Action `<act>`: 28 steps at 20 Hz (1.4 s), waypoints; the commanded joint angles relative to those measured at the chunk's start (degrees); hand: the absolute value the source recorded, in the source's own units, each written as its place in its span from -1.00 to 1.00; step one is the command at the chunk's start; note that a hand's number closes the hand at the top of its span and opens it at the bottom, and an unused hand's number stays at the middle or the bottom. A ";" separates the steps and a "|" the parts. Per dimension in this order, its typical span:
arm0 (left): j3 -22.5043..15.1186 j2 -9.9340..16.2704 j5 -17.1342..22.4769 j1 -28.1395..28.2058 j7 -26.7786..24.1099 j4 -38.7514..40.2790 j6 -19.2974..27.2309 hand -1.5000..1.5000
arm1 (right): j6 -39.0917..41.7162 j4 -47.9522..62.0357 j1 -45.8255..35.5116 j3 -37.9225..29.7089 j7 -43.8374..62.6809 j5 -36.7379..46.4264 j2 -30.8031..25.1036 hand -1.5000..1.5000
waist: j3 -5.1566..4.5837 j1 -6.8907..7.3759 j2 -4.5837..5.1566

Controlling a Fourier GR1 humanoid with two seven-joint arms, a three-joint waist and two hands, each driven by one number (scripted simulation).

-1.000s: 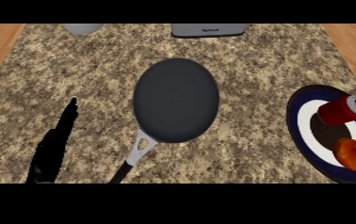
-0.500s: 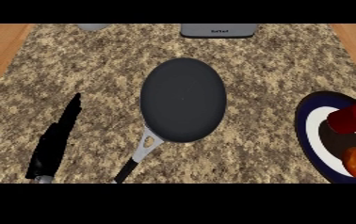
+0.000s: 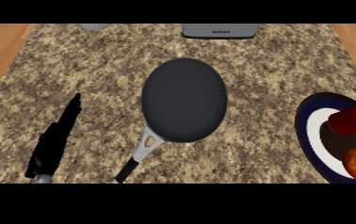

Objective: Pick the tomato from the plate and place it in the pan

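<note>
While its fingers (image 3: 69,112) lie straight and together, the left hand (image 3: 52,145) edge-on above the counter (image 3: 278,68), left of the pan (image 3: 184,100).

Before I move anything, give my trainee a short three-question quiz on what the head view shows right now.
1. True or false: the pan already holds the tomato.
2. Multiple choice: the plate lies at A) the view's right edge, B) the left edge, C) behind the pan.
3. Fill in: the left hand shows at the view's lower left with fingers ____.

Key:
1. False; the pan's inside is bare and red items sit on the plate.
2. A.
3. Straight, touching nothing.
</note>
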 commanded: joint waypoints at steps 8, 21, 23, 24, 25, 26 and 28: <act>3.75 1.37 0.67 2.91 -1.09 -1.90 -3.87 0.00 | 9.33 -9.49 -2.32 4.15 7.68 1.82 -3.31 -1.00 | -0.12 -0.41 -0.29; 5.64 -2.73 -3.26 1.70 -1.73 0.86 -4.71 0.00 | 7.77 -21.90 1.29 7.25 17.20 13.47 1.75 -1.00 | -0.10 -0.93 -0.24; 5.81 -4.04 -3.03 0.13 -0.21 1.06 -5.29 0.00 | 10.47 -22.66 1.83 6.39 17.14 13.79 1.72 -1.00 | -0.09 -0.95 -0.20; 4.54 -3.85 -4.70 0.10 2.97 -1.99 -4.22 0.00 | 6.83 -23.34 6.08 7.11 12.81 16.70 2.92 -1.00 | -0.06 -1.20 -0.26; 6.45 -2.85 -3.26 1.77 2.10 -2.88 -5.84 0.00 | 7.46 -23.23 1.70 8.63 17.29 17.36 5.70 -1.00 | -0.07 -0.58 -0.18; 4.39 -5.33 -6.89 -1.57 4.85 -1.63 -3.12 0.00 | 8.50 -25.04 2.46 6.89 19.76 16.75 5.54 -1.00 | -0.08 -0.88 -0.18; 3.71 -6.45 -7.08 5.77 -1.71 -2.56 -2.71 0.00 | 9.20 -27.20 5.25 5.21 20.55 17.63 3.88 -1.00 | -0.09 -0.82 -0.25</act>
